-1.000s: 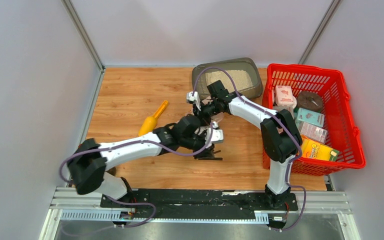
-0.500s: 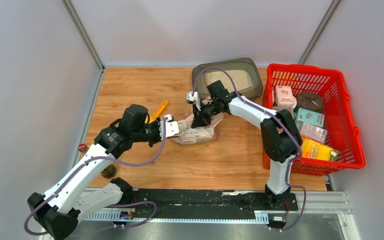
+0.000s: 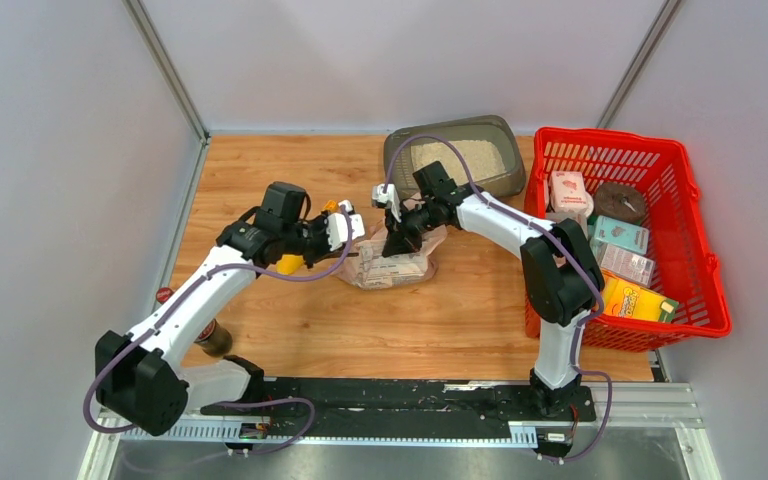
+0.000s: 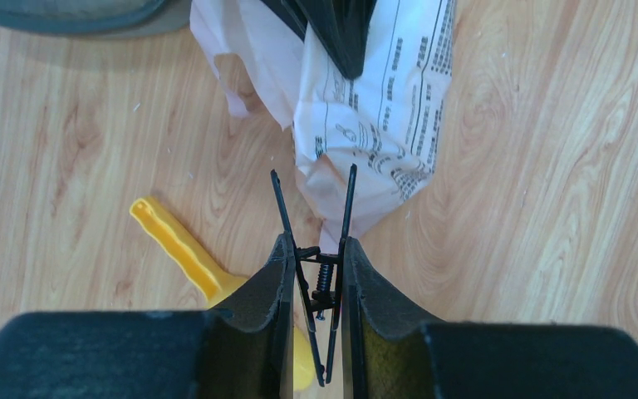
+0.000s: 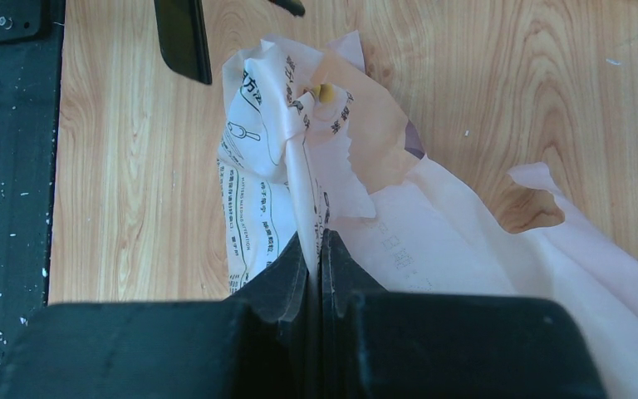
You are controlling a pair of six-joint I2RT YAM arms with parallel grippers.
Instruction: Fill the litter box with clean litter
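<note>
Nearby, beyond the right end effector (image 5: 316, 243) pinching the paper bag (image 5: 270, 170), sits the litter box (image 3: 394, 152).

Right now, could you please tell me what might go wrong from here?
The right claw pinches only a thin fold of the bag at its ragged top; it may tear or slip. The black clip sits narrowly in the left claw and could spring out. The yellow scoop lies beside that claw and might get knocked.
</note>
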